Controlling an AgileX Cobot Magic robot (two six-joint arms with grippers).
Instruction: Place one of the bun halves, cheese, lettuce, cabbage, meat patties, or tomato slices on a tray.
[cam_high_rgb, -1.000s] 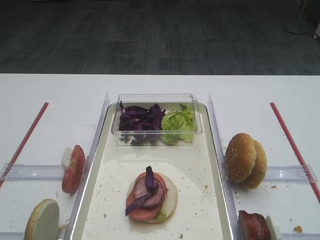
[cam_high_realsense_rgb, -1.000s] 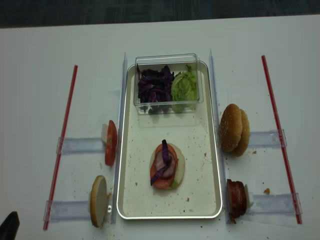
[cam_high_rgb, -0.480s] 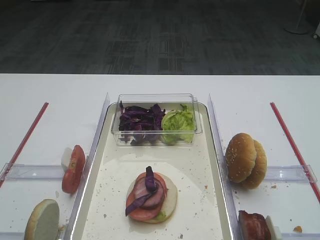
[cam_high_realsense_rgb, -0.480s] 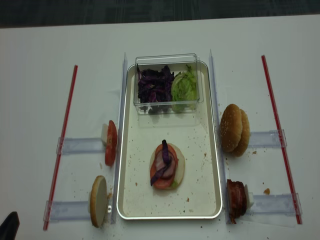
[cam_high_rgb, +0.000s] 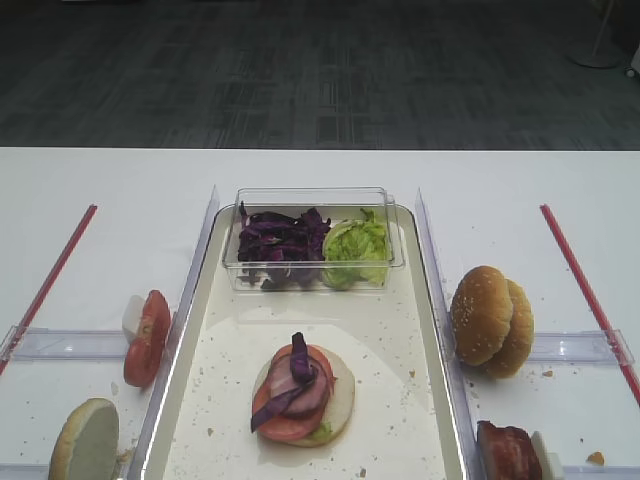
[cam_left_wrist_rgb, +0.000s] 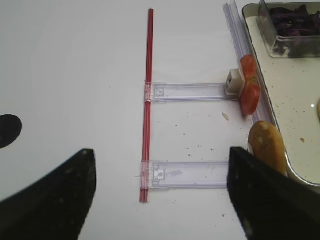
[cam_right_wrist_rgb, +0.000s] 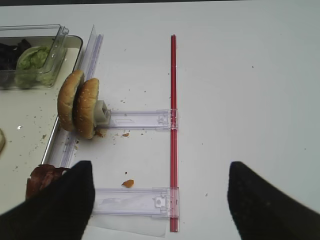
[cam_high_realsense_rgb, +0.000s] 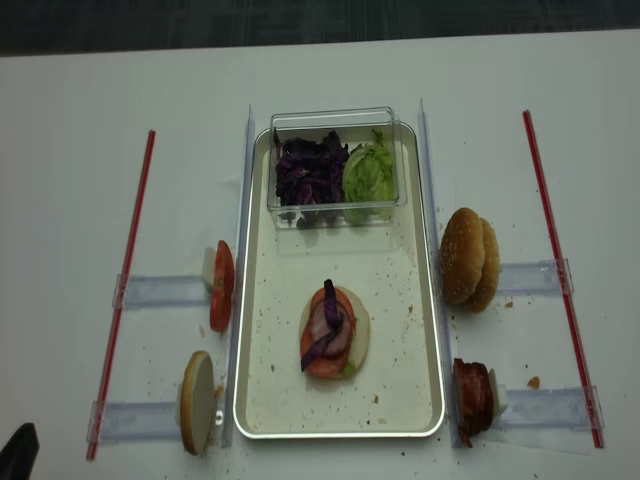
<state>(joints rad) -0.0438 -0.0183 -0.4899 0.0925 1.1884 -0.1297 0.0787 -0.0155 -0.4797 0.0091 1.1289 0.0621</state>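
My left hand hangs wide open over bare worktop, the tray edge off to its right. My right hand gapes too, two bun halves ahead-left. I count one loose cabbage strip on the tray's stack.

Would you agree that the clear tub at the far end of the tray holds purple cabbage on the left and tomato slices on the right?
Not quite: the right side of the clear tub holds pale green lettuce, not tomato slices. The purple cabbage is on the left, and the tub does sit at the far end of the tray. The exterior high view shows this plainly.
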